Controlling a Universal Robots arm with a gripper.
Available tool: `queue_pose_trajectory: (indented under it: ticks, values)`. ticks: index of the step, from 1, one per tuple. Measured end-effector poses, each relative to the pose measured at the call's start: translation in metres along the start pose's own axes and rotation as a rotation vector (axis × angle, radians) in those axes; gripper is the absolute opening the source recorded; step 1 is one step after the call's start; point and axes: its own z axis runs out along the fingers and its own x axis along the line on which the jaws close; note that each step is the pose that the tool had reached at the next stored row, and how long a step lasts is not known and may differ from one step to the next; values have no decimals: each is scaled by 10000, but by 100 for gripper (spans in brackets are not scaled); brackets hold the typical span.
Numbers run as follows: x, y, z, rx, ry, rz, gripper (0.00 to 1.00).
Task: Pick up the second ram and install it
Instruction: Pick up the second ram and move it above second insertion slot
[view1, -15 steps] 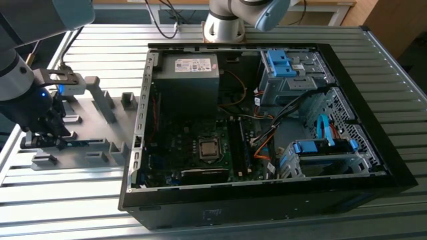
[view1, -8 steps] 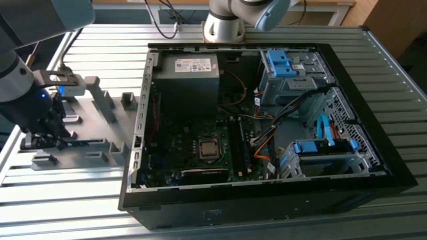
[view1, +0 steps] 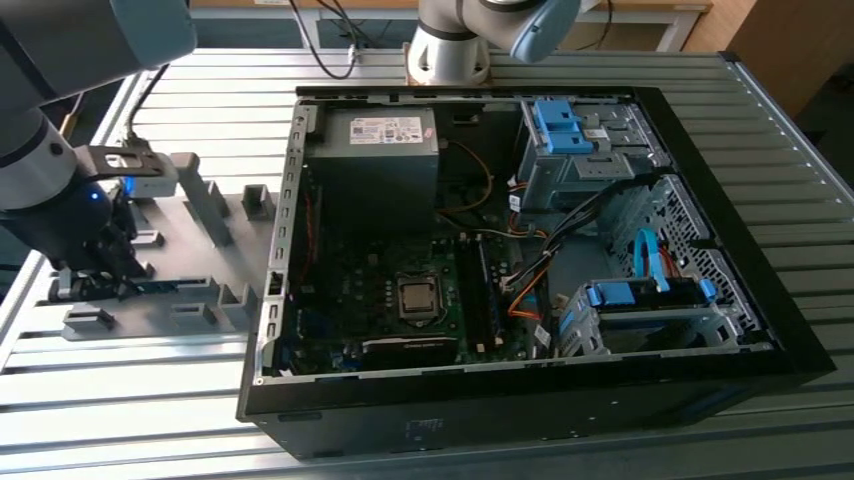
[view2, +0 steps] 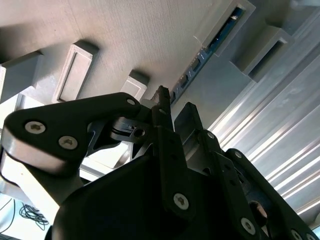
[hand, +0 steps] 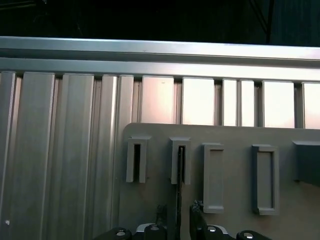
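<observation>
One ram (view2: 222, 34), upper right in the second wrist view, stands edge-up in the tray (view2: 125, 30) so the gripper (view2: 175, 102), jaws parted, can straddle it.

In the exterior view my arm (view1: 60, 120) runs past the picture's edge at ten o'clock and covers the nine o'clock end of the grey holder tray (view1: 200, 305). My end effector (view1: 107, 283) is a dark mass there, its tips too small to make out, and the second ram (view1: 150, 287) is a bare sliver. In the second wrist view my end effector (view2: 175, 102) hides the ram's (view2: 227, 30) near half. In the first wrist view the ram (hand: 179, 170) stands edge-on, chips unseen, and the picture's edge cuts my end effector (hand: 178, 210).
</observation>
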Motion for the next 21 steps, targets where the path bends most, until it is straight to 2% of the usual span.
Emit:
queue_pose_trajectory:
  ticks: [6,7,21]
  values:
    - [1,-20,31,2,-2,1,30]
    - [1,-22,35,2,-2,1,24]
    - [4,-37,98,6,-1,0,24]
